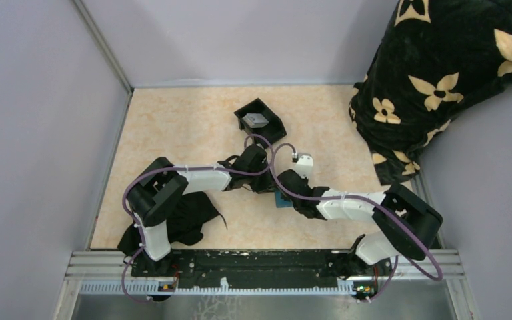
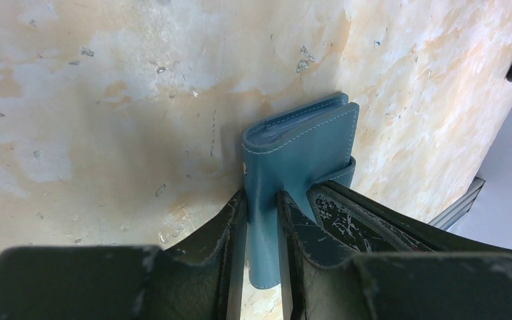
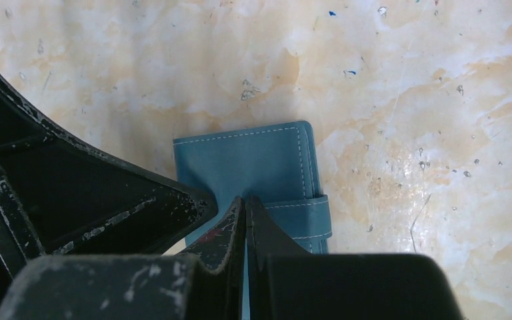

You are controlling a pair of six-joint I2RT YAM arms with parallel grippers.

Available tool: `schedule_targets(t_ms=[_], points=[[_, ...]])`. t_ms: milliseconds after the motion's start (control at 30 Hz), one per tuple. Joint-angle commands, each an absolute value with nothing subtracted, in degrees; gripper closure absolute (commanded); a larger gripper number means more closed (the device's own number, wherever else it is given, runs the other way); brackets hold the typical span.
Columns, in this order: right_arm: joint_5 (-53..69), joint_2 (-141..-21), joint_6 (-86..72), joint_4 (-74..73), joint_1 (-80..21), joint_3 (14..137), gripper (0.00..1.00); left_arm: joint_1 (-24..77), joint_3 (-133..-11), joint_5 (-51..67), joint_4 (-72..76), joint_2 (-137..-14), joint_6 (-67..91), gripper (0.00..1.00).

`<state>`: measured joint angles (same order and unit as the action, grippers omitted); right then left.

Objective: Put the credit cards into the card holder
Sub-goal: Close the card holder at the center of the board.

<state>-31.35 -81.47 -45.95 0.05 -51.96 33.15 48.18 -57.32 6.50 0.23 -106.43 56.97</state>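
The teal card holder [image 2: 300, 150] lies closed on the tabletop; it also shows in the right wrist view [image 3: 247, 163] and as a small teal patch between the arms [image 1: 281, 199]. My left gripper [image 2: 262, 200] is part open around the holder's strap flap, which runs back between the fingers. My right gripper [image 3: 245, 200] is shut, with its tips against the top of the holder beside the strap [image 3: 300, 217]. A grey card [image 1: 257, 121] lies in the black tray [image 1: 271, 128]. The tan-yellow card is not in view.
A black cloth [image 1: 190, 215] lies by the left arm's base. A black blanket with cream flowers [image 1: 440, 80] fills the back right corner. Grey walls close in the table at the left, back and right.
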Motion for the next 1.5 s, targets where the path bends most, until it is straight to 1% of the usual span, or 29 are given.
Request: schedule_targets(t_ms=[0, 500, 733, 800, 1000, 1133, 1267, 1367, 1467], points=[[-27.6, -81.9, -50.5, -6.6, -53.2, 27.3, 1.00, 49.9, -55.9, 2.9, -8.6, -110.1, 56.4, 0.71], [-27.1, -79.1, -57.6, -2.0, -53.7, 18.3, 1.00, 52.1, -58.0, 0.1, -12.2, -110.7, 57.6, 0.71], [-26.2, -82.0, -62.3, 4.7, -53.9, 12.5, 1.00, 52.6, -60.3, -1.2, -14.9, -111.8, 58.1, 0.71], [-26.0, -82.3, -63.7, 7.1, -53.9, 10.6, 1.00, 52.7, -60.5, -1.8, -15.4, -111.9, 58.5, 0.74], [-27.4, -82.5, -67.9, 10.0, -53.9, 6.3, 1.00, 52.9, -61.1, -2.7, -16.1, -112.1, 60.0, 0.74], [-29.7, -81.7, -69.3, 7.9, -53.8, 6.8, 1.00, 52.9, -61.8, -3.2, -17.0, -112.6, 60.3, 0.74], [-32.7, -75.2, -68.6, 5.5, -53.6, 7.2, 1.00, 52.9, -62.0, -3.5, -17.1, -112.8, 60.3, 0.74], [-34.3, -70.9, -64.4, 3.6, -53.0, 9.6, 0.94, 53.0, -62.7, -3.4, -17.4, -113.2, 60.0, 0.74], [-35.9, -70.2, -58.6, 0.3, -52.8, 14.4, 0.89, 52.9, -63.7, -3.9, -17.8, -113.3, 59.4, 0.73]])
